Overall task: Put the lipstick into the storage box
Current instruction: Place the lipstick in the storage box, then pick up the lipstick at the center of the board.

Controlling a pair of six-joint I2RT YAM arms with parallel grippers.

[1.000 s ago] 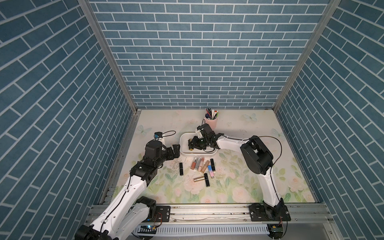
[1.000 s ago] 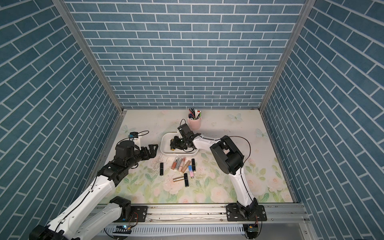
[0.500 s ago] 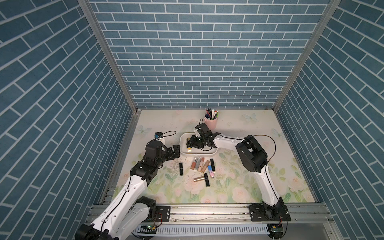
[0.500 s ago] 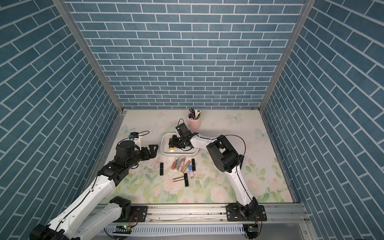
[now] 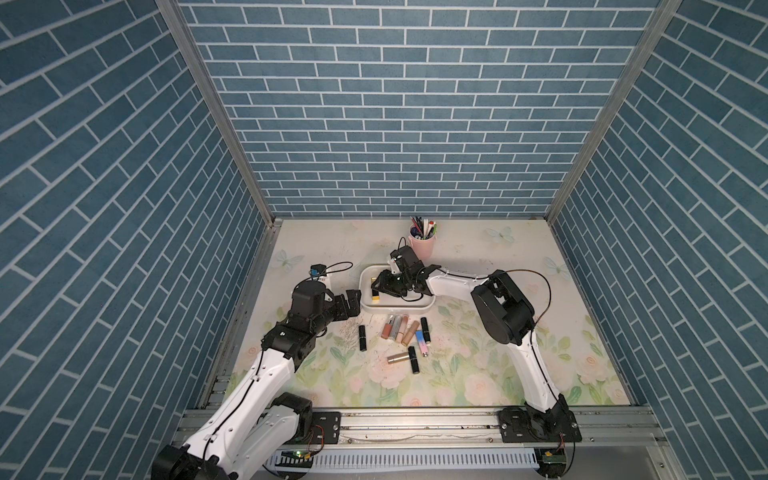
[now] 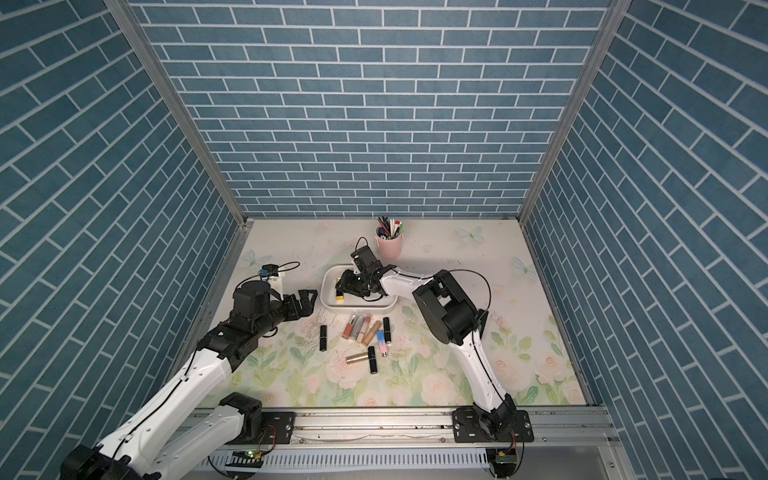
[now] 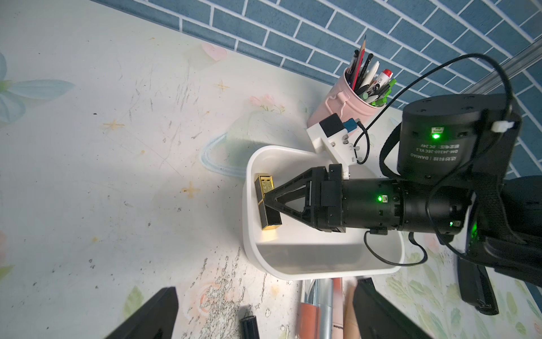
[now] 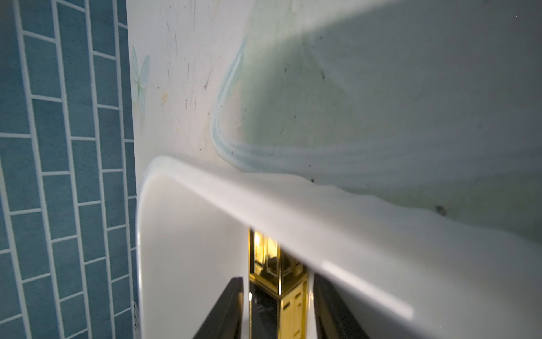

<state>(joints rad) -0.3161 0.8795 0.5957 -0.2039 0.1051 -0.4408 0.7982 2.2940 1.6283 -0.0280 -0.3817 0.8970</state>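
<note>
The lipstick (image 7: 264, 185), a square-sided tube of glossy black with a mirror-gold cap and base band, lies on its side inside the storage box (image 7: 322, 271). It is close along the end wall that faces the tabletop's left edge. The storage box is a shallow tub of smooth white plastic with rounded corners and a plain rim. It sits around the middle of the tabletop (image 7: 88, 146), somewhat nearer the back edge.

The right gripper (image 7: 268, 202) reaches into the box, its black, triangular-framed fingers astride the tube. In the right wrist view a thin sliver of white shows between each finger (image 8: 230, 308) and the gold sides, so the jaws stand slightly apart and clamp nothing. The left gripper (image 5: 353, 303) hangs just beside the box's left end, jaws spread wide and holding nothing.

A pink cylindrical pen cup (image 7: 331, 108) stands behind the box, toward the back edge. Loose tubes (image 5: 401, 330), round and square, in black, gold, coral and pastel, lie on the scuffed floral tabletop in front of the box.
</note>
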